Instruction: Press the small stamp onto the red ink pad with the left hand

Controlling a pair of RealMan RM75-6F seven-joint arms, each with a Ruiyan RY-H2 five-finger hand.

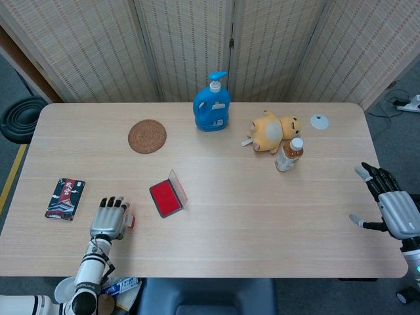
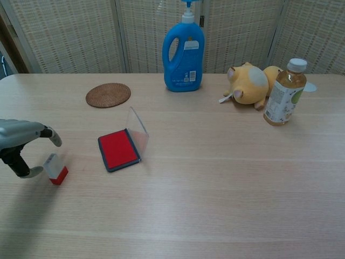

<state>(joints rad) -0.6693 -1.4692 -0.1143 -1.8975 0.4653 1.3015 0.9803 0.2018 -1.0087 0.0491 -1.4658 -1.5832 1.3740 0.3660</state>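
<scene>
The small stamp (image 2: 55, 169), white with a red base, stands upright on the table left of the red ink pad (image 2: 118, 149), whose clear lid is tilted open. My left hand (image 2: 21, 143) hovers just left of the stamp with its fingers apart. One finger arches over the stamp and the thumb sits low beside it, holding nothing. In the head view the left hand (image 1: 110, 216) partly covers the stamp (image 1: 130, 222), with the ink pad (image 1: 165, 199) to its right. My right hand (image 1: 394, 211) hovers open at the table's right edge.
A woven coaster (image 1: 147, 136), a blue pump bottle (image 1: 211, 105), a yellow plush toy (image 1: 272, 130), a drink bottle (image 1: 289, 155) and a small white disc (image 1: 319, 121) lie across the far half. A card pack (image 1: 65, 197) lies near the left edge.
</scene>
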